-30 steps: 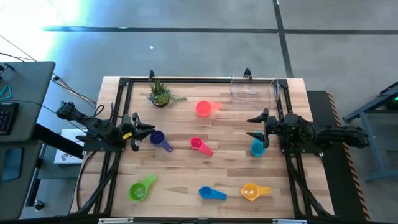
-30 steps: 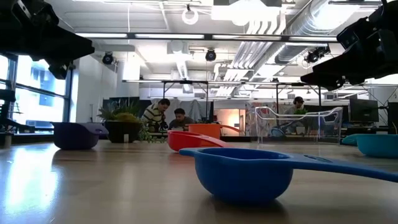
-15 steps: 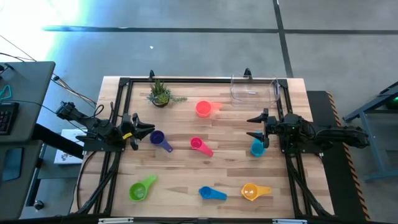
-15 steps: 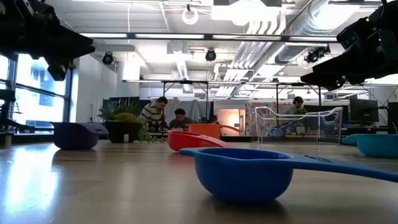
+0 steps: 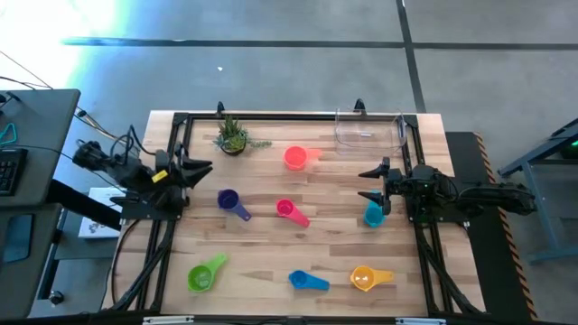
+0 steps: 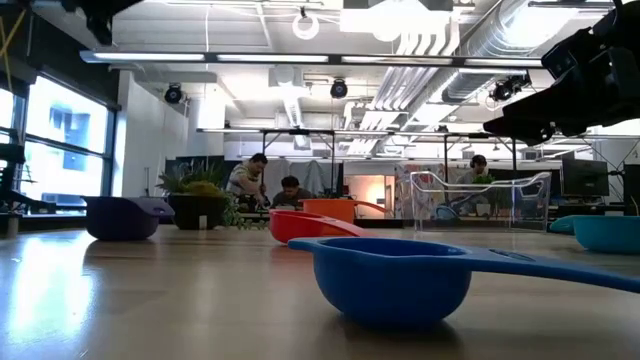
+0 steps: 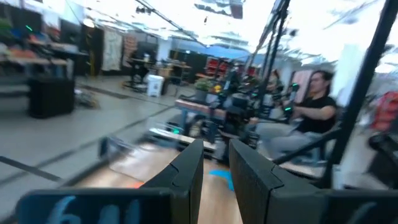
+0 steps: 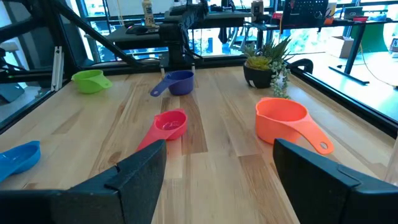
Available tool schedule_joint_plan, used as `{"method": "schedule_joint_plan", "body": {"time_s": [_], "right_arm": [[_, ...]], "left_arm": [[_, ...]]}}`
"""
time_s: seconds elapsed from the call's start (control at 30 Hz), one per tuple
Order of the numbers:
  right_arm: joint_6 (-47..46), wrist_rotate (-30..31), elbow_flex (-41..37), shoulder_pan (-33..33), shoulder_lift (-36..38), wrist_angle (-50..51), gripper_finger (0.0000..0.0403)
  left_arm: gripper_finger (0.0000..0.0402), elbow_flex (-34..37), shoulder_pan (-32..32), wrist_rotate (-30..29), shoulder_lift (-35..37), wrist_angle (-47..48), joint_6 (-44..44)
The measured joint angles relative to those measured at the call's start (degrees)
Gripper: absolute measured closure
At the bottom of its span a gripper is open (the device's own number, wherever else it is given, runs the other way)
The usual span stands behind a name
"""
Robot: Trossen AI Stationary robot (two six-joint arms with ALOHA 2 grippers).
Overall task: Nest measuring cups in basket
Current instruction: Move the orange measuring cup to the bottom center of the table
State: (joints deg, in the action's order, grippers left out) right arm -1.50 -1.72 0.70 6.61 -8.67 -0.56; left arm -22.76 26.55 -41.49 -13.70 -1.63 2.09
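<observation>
Bright ceiling light glares at the high view's upper left; the left wrist view seems motion-blurred; the pale wooden table (image 5: 307, 248) is evenly lit.

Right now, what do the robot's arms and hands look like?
Both arms are dark, nearly black, built from chunky jointed pieces. The left hand has a small yellow mark just behind it and loose black cables trailing off the arm. The right hand ends in two pointed prongs. Seen close up, its fingers are flat, wide, black blocks with angled edges.
</observation>
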Motion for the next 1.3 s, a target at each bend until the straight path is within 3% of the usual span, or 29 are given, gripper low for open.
{"method": "schedule_joint_plan", "body": {"time_s": [0.2,0.4,0.63,1.0,1.3], "right_arm": [[0.0,0.0,0.0,0.0,0.0,0.0,0.0116],[0.0,0.0,0.0,0.0,0.0,0.0,0.0116],[0.0,0.0,0.0,0.0,0.0,0.0,0.0116],[0.0,0.0,0.0,0.0,0.0,0.1,0.0116],[0.0,0.0,0.0,0.0,0.0,0.1,0.0116]], "left_arm": [[0.0332,-10.9,-2.2,-2.8,-14.5,0.1,-4.2],[0.0332,-20.5,-8.9,-1.5,-29.4,0.3,-3.2],[0.0332,-27.1,-20.2,13.3,-44.0,0.6,2.4],[0.0332,-29.4,-35.5,36.0,-59.8,8.4,12.6],[0.0332,-33.4,-44.5,50.8,-67.4,12.4,0.9]]}}
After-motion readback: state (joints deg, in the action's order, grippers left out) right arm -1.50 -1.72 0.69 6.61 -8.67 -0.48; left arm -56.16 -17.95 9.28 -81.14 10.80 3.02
